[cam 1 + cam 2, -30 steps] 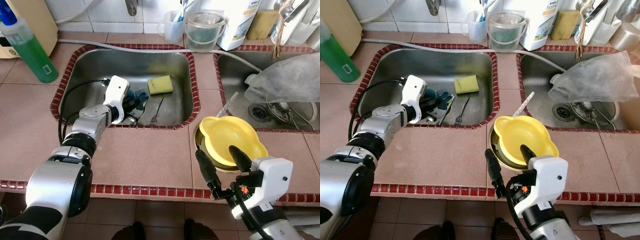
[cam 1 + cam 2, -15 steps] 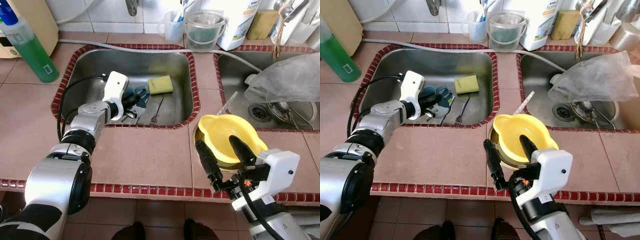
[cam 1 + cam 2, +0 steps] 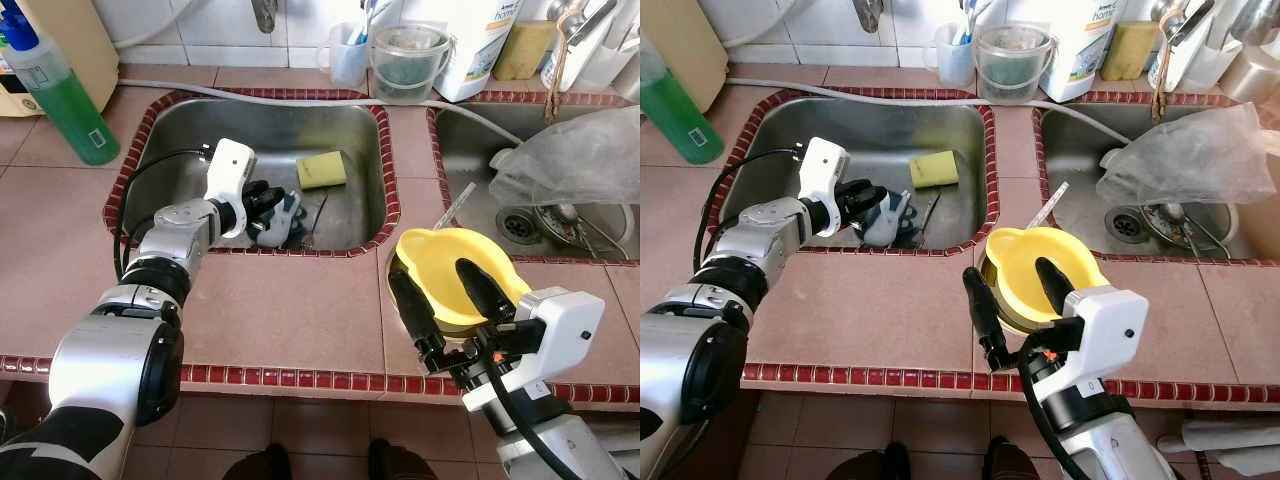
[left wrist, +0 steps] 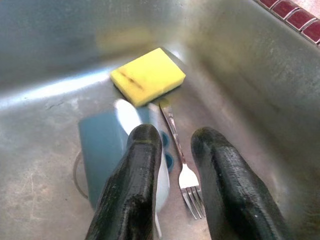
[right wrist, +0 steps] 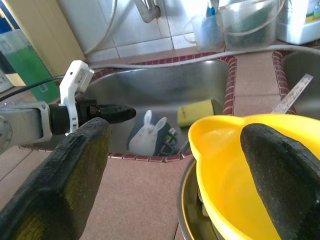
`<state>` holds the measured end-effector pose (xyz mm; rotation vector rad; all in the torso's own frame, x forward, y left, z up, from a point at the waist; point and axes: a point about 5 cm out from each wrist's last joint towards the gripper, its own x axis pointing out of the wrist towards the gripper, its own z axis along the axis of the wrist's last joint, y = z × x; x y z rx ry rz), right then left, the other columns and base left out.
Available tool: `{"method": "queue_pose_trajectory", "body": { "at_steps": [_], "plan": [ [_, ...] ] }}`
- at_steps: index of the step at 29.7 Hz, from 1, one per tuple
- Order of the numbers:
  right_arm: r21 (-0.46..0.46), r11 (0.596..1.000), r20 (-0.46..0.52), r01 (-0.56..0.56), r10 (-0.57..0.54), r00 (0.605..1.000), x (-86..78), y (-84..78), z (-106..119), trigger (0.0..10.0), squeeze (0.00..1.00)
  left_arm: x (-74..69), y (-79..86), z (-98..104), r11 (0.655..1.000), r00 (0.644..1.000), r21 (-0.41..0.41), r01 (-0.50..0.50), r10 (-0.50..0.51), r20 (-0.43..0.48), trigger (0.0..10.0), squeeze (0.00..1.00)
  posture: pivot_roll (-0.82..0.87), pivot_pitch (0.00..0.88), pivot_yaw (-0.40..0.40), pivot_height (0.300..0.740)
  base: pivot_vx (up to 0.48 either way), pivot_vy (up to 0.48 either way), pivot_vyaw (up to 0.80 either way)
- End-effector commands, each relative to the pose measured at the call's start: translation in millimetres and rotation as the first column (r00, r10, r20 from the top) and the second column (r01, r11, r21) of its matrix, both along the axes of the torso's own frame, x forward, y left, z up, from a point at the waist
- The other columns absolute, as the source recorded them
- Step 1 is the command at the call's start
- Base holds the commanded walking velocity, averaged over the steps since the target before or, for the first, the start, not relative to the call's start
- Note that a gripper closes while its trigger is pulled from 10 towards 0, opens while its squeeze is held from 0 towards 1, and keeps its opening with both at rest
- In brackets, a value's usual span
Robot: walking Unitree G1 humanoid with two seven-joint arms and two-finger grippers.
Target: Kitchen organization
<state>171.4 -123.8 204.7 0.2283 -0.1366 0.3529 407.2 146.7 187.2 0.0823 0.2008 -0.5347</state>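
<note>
In the steel sink [image 3: 180, 130], the left gripper [image 4: 175, 165] is open above what looks like a glazed blue mug with a white rabbit [image 5: 148, 131]: rigid, slippery, breakable. The right gripper [image 3: 445, 295], spread wide, straddles the smooth yellow plastic bowl [image 3: 445, 262], light and stiff
</note>
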Motion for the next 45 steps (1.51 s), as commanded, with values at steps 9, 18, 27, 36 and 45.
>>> {"method": "queue_pose_trajectory", "body": {
  "at_steps": [9,18,27,36,45],
  "plan": [
    [0.001,1.000,0.018,-0.004,0.004,1.000,2.7,0.4,1.0,10.0,0.00,1.8,3.6,7.1,1.000,1.000,-0.012,-0.004,0.004,0.005,10.0,1.00,-0.26,0.207,0.053,0.740,0.000,0.000,0.00],
    [0.003,1.000,0.056,0.027,-0.027,0.998,24.2,-1.4,1.4,10.0,0.00,-1.1,-2.0,7.8,0.994,0.998,-0.106,0.038,-0.032,0.058,10.0,1.00,-0.22,0.169,0.070,0.740,0.000,0.000,0.00],
    [0.018,0.997,0.087,0.071,-0.072,0.994,43.4,-6.0,-0.5,10.0,0.00,-9.8,-8.1,10.3,0.980,0.985,-0.183,0.075,-0.045,0.164,10.0,0.00,-0.18,0.123,0.072,0.740,0.000,0.000,0.00],
    [0.007,0.993,0.141,0.116,-0.116,0.983,68.1,-13.1,-0.9,10.0,0.00,-26.2,-12.0,26.7,0.970,0.944,-0.236,0.051,0.030,0.327,10.0,0.00,-0.16,0.080,0.063,0.740,0.000,0.000,0.00],
    [-0.016,0.982,0.195,0.186,-0.180,0.964,87.9,-23.2,-0.4,10.0,0.00,-54.0,-25.8,26.0,0.976,0.903,-0.214,-0.047,0.134,0.409,10.0,0.00,-0.14,0.057,0.058,0.740,0.000,0.000,0.00]
  ]
}}
